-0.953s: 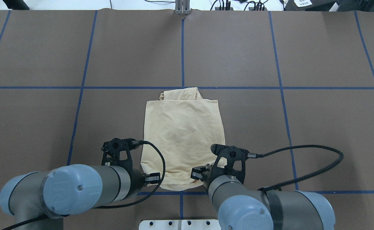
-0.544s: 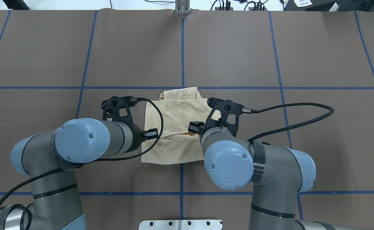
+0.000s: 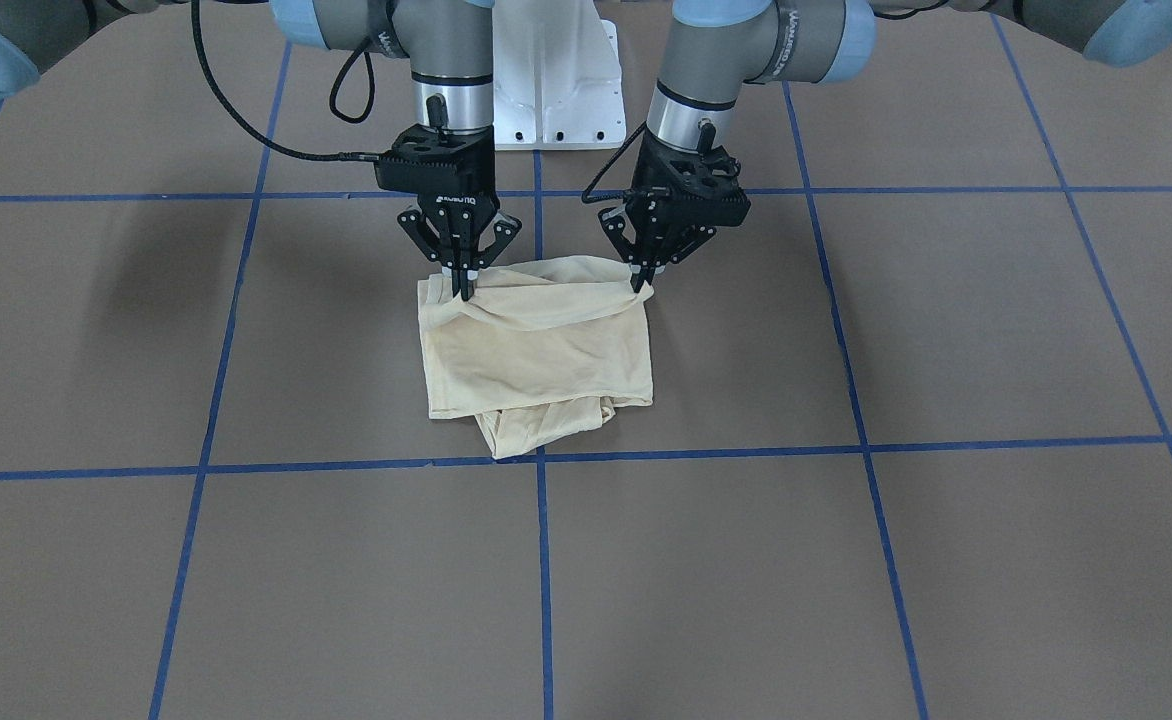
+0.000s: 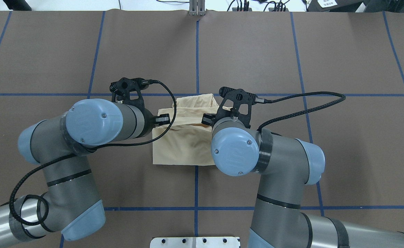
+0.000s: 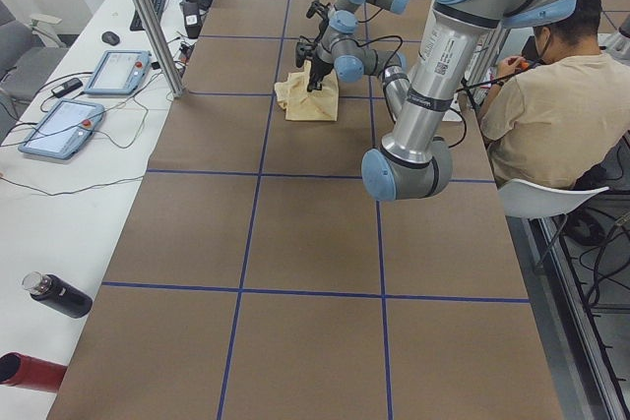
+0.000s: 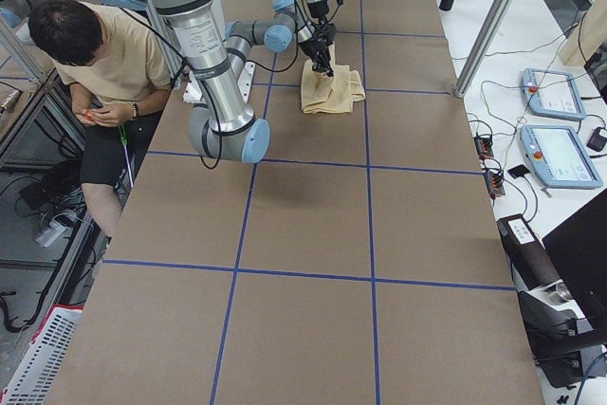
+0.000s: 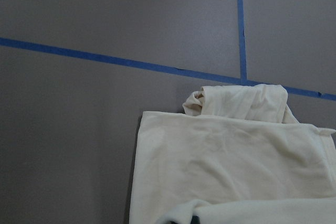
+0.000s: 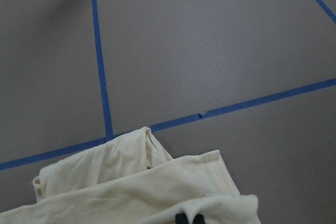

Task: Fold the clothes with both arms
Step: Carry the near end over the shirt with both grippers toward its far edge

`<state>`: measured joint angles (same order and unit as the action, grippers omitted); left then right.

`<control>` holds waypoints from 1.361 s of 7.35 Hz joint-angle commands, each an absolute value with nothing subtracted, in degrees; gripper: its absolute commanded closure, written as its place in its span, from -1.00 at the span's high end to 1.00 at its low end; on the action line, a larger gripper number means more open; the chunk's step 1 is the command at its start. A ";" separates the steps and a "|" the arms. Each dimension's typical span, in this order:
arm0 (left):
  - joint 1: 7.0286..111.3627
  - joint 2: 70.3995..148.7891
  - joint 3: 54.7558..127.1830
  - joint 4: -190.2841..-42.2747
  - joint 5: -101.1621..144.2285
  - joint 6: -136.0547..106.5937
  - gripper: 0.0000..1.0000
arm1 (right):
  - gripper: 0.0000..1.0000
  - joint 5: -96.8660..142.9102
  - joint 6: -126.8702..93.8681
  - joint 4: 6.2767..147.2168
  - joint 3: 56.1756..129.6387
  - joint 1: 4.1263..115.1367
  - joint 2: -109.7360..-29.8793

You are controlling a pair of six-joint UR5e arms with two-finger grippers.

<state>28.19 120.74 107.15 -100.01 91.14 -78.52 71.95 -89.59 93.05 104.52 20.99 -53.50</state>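
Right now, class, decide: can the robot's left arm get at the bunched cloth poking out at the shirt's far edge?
Probably not yet. The left gripper has its jaws shut on a lifted corner of the shirt, so it is occupied; the bunched cloth itself lies uncovered, with nothing over it.

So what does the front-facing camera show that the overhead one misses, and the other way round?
Only the front-facing view shows the grip itself: the left gripper and the right gripper are each shut on the shirt's raised edge, one at each end. Only the overhead view shows the metal post at the table's far edge. In that view the arms cover the grip. Both show the cream shirt partly folded, a bunched part poking out on the side away from the robot, and the blue tape lines on the brown table.
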 commanded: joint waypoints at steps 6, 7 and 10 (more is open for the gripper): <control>30.32 122.43 96.86 -106.61 91.14 -75.59 -0.75 | -1.00 75.41 -83.93 84.02 93.34 25.31 -50.98; 30.41 122.34 96.77 -108.09 91.14 -73.85 0.98 | 0.96 75.50 -83.59 84.02 93.17 25.40 -50.89; 33.12 121.47 99.65 -110.13 92.80 -64.64 1.00 | 1.00 86.65 -81.31 84.73 93.51 29.44 -47.99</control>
<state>31.86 121.94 98.25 -109.69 91.86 -68.87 82.83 -82.20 84.52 93.33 28.17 -48.76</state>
